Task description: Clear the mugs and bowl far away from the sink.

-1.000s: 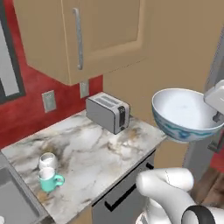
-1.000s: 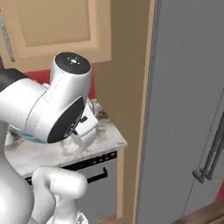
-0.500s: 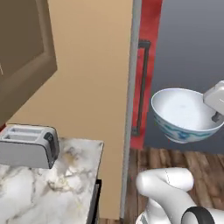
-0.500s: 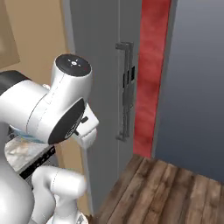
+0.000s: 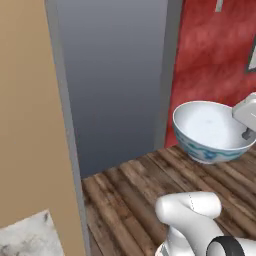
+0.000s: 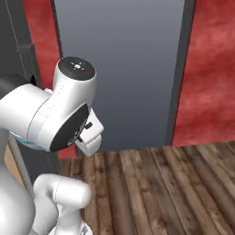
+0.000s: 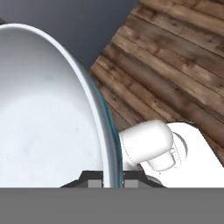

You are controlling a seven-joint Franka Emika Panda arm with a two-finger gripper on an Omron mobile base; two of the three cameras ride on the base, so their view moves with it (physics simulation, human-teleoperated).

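Note:
The bowl (image 5: 207, 127), white inside with a pale blue pattern outside, hangs in the air above the wooden floor at the right of the left base view. My gripper (image 5: 246, 134) is shut on its right rim. In the hand view the bowl (image 7: 43, 122) takes up the left half, and its rim runs down between the tips of my gripper (image 7: 111, 182). The mugs and the sink are out of view.
A tall grey panel (image 5: 115, 75) stands ahead, with red wall (image 5: 215, 50) to its right. Wooden floor (image 5: 130, 200) lies below. A tan cabinet side (image 5: 30, 125) and a marble counter corner (image 5: 25, 240) are at the left.
The base has turned, so the whole scene shifted: the counter, toaster and mugs slid out to the left, and grey panel, red wall and floor came in. The bowl stays in my gripper.

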